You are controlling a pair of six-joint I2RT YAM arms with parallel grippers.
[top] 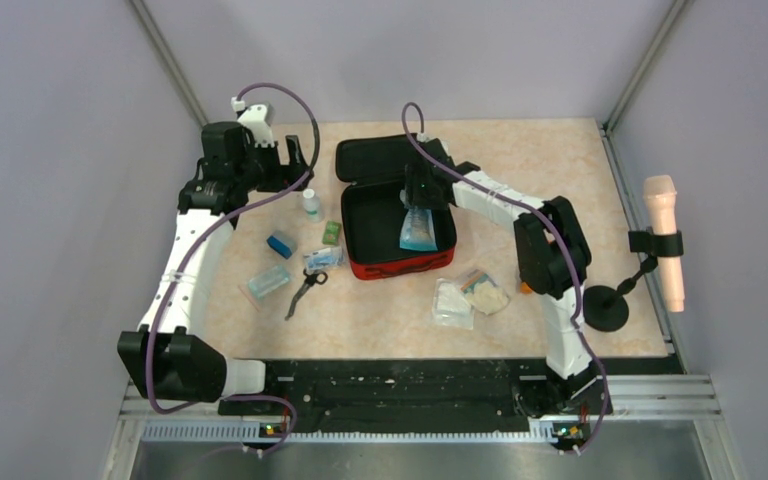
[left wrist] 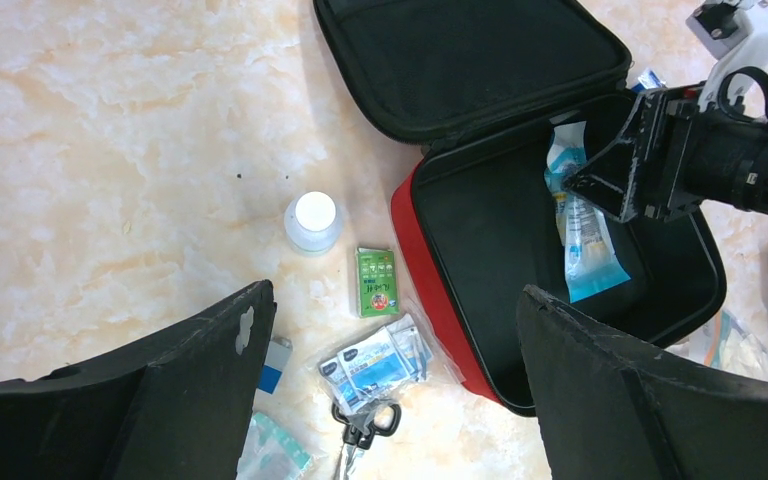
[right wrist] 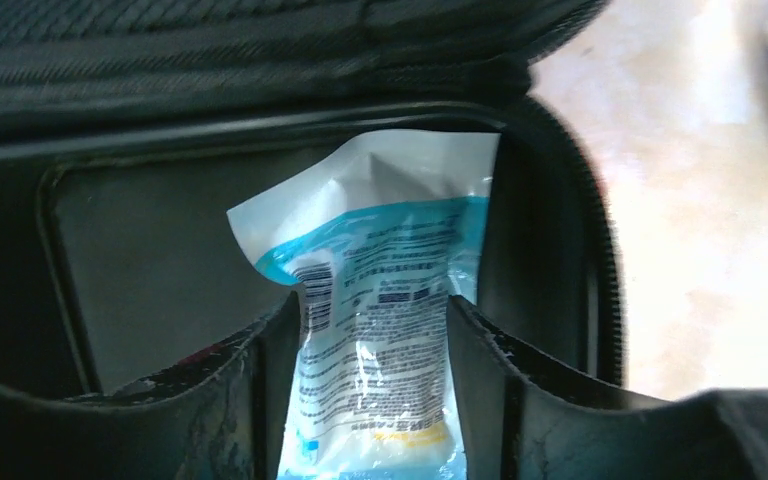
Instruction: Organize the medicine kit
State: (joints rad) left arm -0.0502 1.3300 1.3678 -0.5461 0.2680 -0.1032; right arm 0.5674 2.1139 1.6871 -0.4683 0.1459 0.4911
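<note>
The right gripper [right wrist: 375, 320] is reaching down into the medicine kit [top: 400, 268], a square red soft zip case with rounded corners and matte black lining. Its scuffed black jaws are standing apart astride a glossy blue-and-white plastic pouch [right wrist: 380, 250]; whether the pads are touching the pouch's edges cannot be told. The crinkled pouch is lying flat in the right half of the case's tray, its white end leaning on the back wall under the raised lid. The kit is sitting open at the middle of the far half of the beige marble-patterned tabletop [left wrist: 110, 150], with the lid tipped back. Just left of its red wall, a small green cardboard box [left wrist: 377, 282] and a round clear bottle with a white cap [left wrist: 313, 220] are sitting close together. Nearer the arms, a clear bag of blue-printed sachets [left wrist: 375, 362] is resting beside black-handled scissors [left wrist: 365, 425]. The left gripper [left wrist: 395, 300] is hovering over this loose clutter with its jaws spread wide, gripping nothing.
</note>
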